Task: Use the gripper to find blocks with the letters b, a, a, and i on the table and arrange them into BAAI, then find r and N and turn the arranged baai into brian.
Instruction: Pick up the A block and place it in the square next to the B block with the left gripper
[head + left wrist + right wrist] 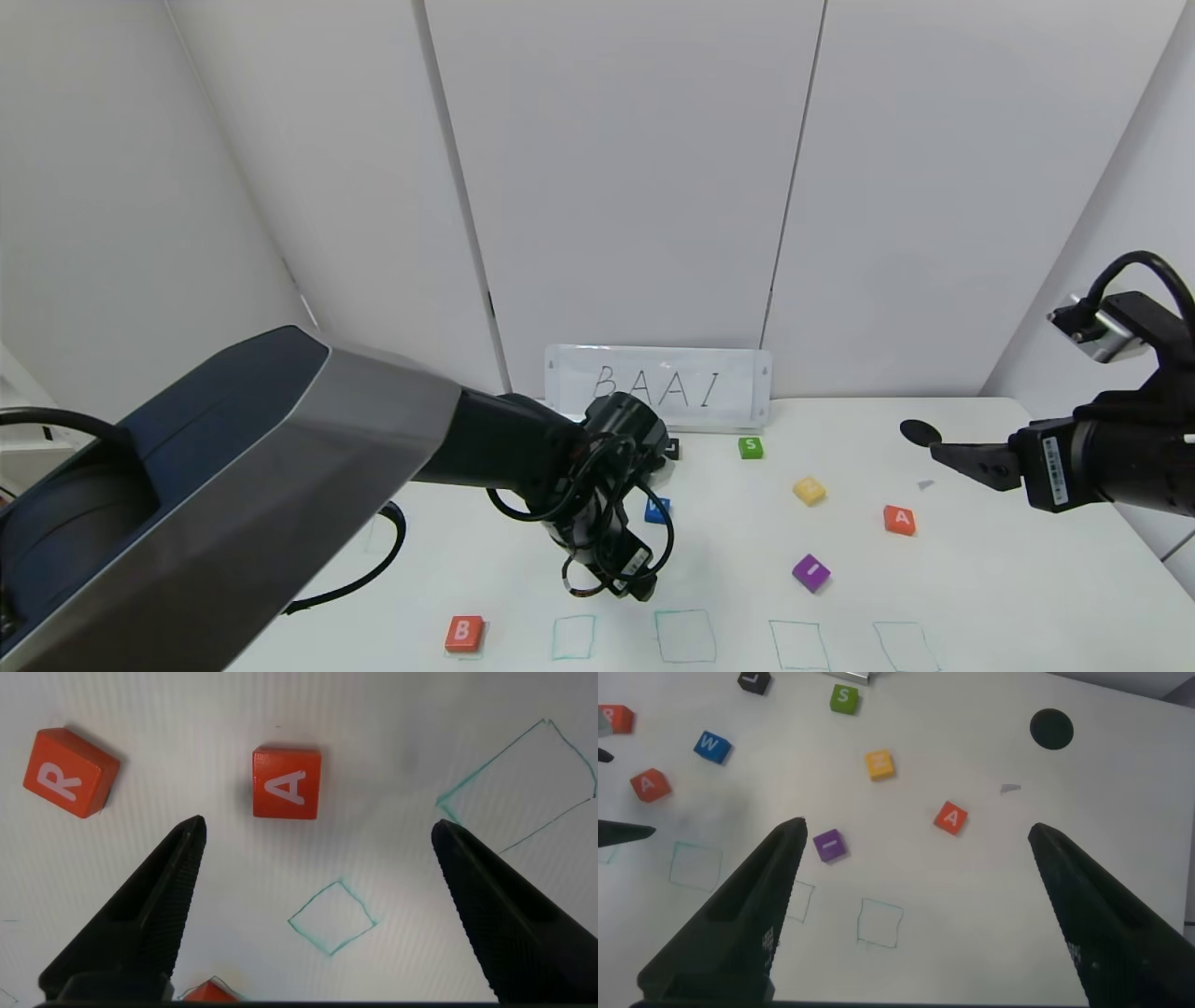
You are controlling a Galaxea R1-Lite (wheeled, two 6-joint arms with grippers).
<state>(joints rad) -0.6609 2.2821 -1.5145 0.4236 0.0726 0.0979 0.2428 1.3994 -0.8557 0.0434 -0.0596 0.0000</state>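
Left pincer [318, 845] above orange-red A block [287, 783]

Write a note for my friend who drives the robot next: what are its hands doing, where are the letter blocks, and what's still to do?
Left gripper: open, empty, hovering over one A block, with the R block nearby.
Right gripper: open, empty, raised at the table's right side.
B block sits at the first green square.
Second A block and purple I block lie loose on the right.
Done: only B placed.
Left: both As, I, then the swap to BRIAN; no N block is recognisable.
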